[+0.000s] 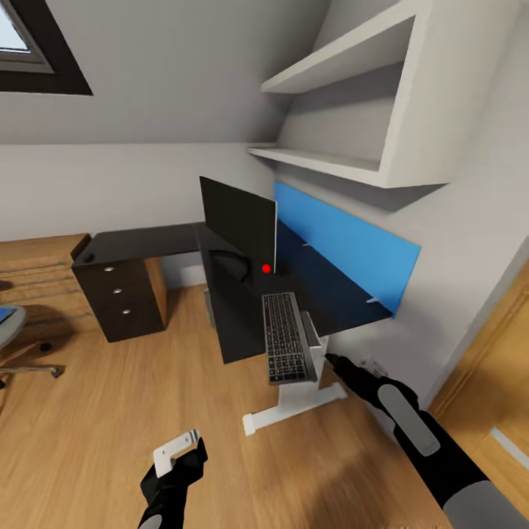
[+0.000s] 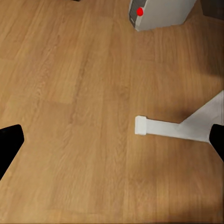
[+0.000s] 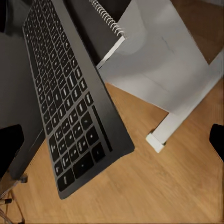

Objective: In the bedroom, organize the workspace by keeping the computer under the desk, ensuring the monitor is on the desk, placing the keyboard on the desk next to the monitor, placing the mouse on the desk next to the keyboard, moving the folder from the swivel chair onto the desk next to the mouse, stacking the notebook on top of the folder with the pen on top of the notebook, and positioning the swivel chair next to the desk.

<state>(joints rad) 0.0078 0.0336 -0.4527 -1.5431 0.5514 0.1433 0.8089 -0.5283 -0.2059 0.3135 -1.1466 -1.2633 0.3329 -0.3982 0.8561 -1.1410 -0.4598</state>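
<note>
Both our claws hang spread and empty, the right gripper (image 1: 332, 359) just beside the flat black keyboard (image 1: 287, 336) overhanging the dark desk (image 1: 235, 330), likely lining up a push.

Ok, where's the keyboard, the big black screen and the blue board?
Dark grey keyboard (image 1: 287, 338): head view, middle of its keys.
Black flat monitor (image 1: 239, 214): head view, centre of its panel.
Bright blue wall board (image 1: 345, 246): head view, its middle.

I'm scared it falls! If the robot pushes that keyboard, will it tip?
Probably, if nudged outward: the keyboard already overhangs the desk edge. It looks flat and stiff, so it should slide without bending. Pushing toward the monitor seems safer.
</note>
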